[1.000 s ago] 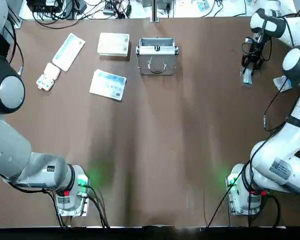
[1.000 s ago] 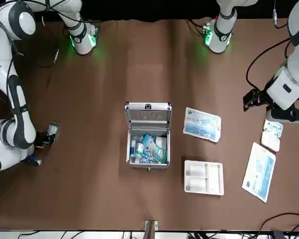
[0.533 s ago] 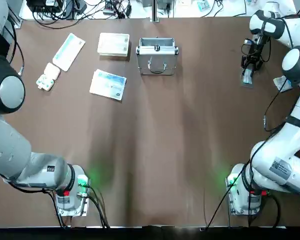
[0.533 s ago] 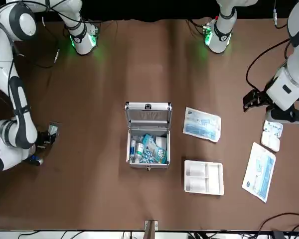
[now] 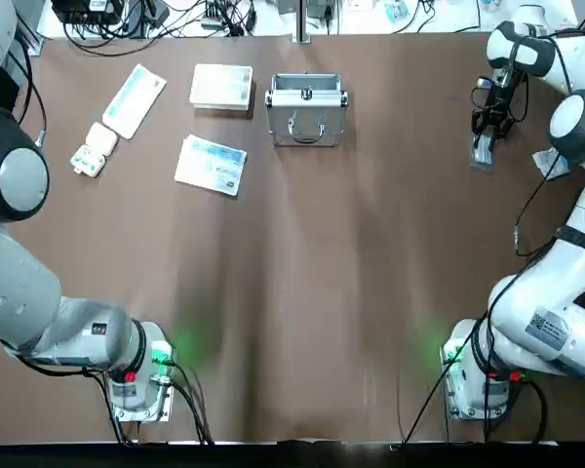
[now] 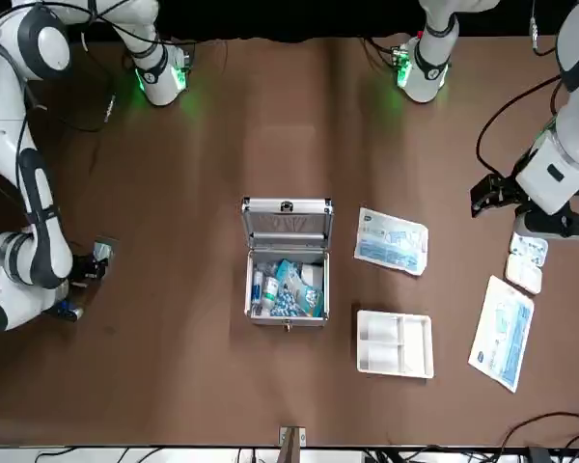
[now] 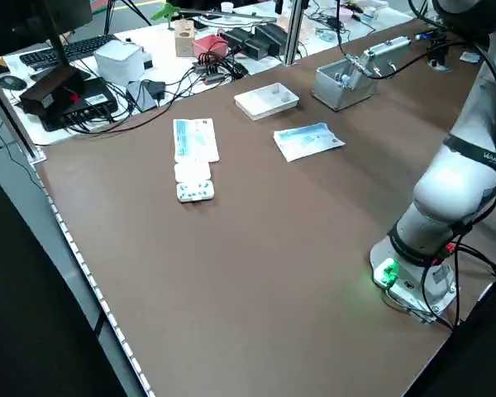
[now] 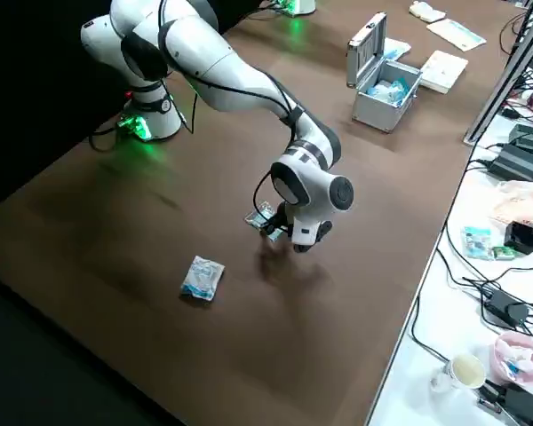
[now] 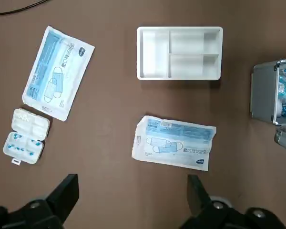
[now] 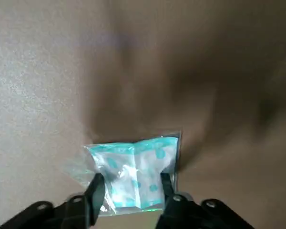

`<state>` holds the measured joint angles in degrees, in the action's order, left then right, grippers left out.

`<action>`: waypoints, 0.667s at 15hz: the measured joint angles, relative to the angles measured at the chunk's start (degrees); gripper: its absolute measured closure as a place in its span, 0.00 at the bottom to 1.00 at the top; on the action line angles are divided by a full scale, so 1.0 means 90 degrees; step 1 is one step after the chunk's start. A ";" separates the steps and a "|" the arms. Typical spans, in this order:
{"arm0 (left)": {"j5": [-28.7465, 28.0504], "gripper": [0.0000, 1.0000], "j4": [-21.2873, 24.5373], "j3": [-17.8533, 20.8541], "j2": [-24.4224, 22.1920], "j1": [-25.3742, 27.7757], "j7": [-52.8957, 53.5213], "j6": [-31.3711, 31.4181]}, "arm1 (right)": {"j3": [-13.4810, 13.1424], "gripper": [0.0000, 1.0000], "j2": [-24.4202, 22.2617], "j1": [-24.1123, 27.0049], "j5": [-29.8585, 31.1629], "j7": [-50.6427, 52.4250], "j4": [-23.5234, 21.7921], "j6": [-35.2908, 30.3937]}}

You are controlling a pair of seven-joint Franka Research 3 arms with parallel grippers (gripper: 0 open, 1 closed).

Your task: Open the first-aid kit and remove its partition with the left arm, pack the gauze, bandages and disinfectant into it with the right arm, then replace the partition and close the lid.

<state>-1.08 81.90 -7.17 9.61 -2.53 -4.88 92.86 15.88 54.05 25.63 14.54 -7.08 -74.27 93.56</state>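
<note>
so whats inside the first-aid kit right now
The first-aid kit stands open with its lid up. Inside lie blue-and-white packets and a small white bottle along one side. Whatever sits beneath them is covered. The partition lies outside, on the table.

Wore smooth white-and-pale-grey rounded shells on both arms, with big grey ball-like joints. Stood on round white bases lit by green lights (image 5: 162,354), with a red ring at the left arm's base (image 5: 127,375), black cables (image 5: 526,210) looped along the links, and a small printed label (image 5: 543,327) on the right arm. Ended in black two-finger grippers: left gripper (image 9: 131,200), right gripper (image 10: 130,188).
</note>
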 joint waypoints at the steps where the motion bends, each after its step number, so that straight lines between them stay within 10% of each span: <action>1: 0.0000 0.00 0.0000 0.0000 0.0000 -0.0001 0.0000 0.0000 | 0.0000 0.55 -0.0002 0.0000 0.0003 0.0000 0.0005 0.0000; 10: 0.0000 0.00 0.0002 0.0000 0.0000 -0.0001 0.0000 0.0001 | 0.0014 0.86 -0.0020 -0.0023 0.0009 -0.0002 0.0022 -0.0065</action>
<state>-1.08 81.92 -7.17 9.61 -2.54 -4.88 92.87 16.00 53.87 25.43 14.62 -7.10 -74.07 92.97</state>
